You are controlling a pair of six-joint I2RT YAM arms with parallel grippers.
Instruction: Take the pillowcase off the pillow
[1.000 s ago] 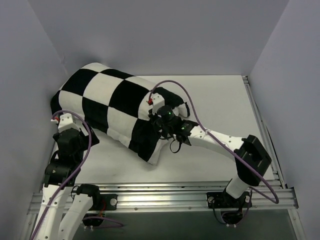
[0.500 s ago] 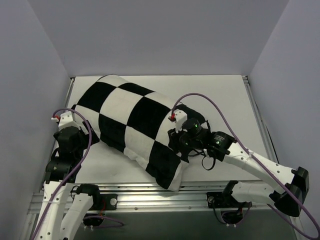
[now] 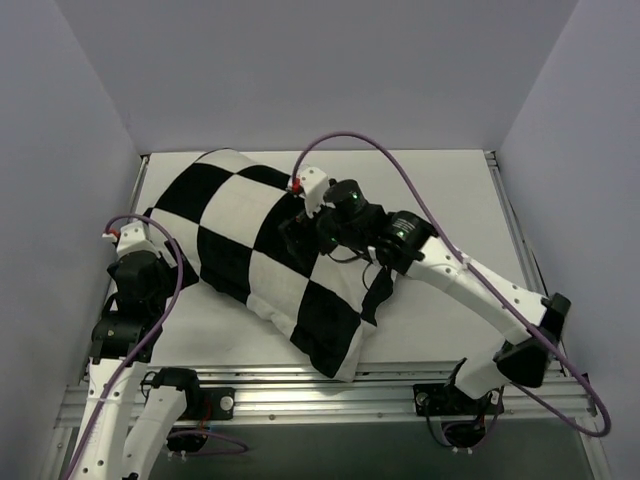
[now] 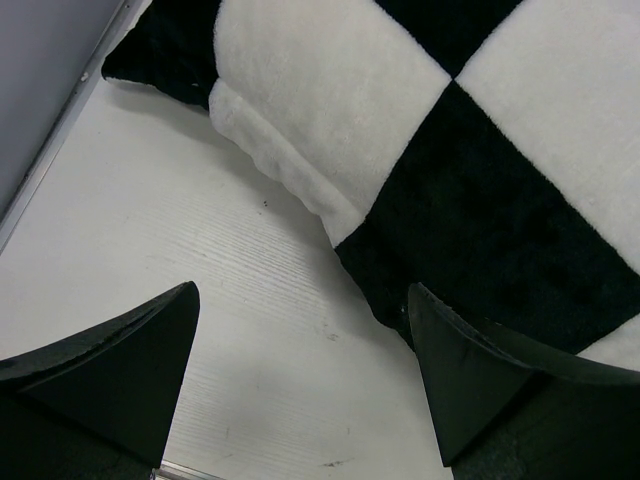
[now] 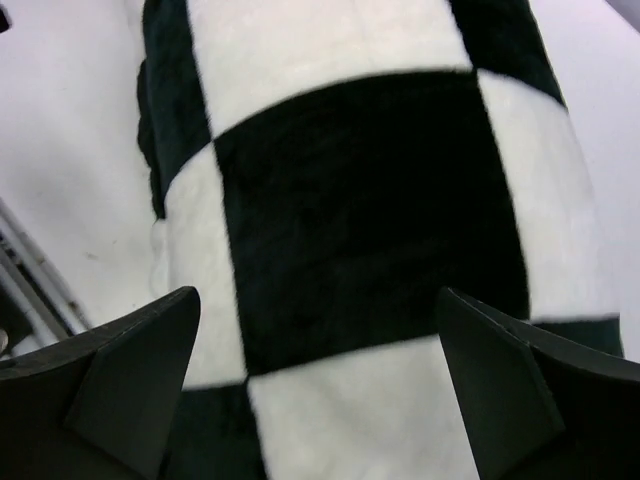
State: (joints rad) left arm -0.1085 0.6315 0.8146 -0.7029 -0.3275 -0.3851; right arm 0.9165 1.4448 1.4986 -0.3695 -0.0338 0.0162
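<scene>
Your pillowcase (image 3: 255,255), plump with black-and-white checks, lies diagonally across the table (image 3: 450,190). Right gripper (image 5: 317,295) hangs wide open over it, empty. Left gripper (image 4: 302,290) is wide open beside its left edge.

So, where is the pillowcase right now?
In the top view the pillowcase lies diagonally on the table's left half, the right hand over its middle, the left hand beside its left end.

I see a white table (image 3: 450,190) boxed in by plain grey walls (image 3: 330,70), an aluminium rail (image 3: 330,388) along its near edge and a side rail (image 3: 520,240) down its right.
</scene>
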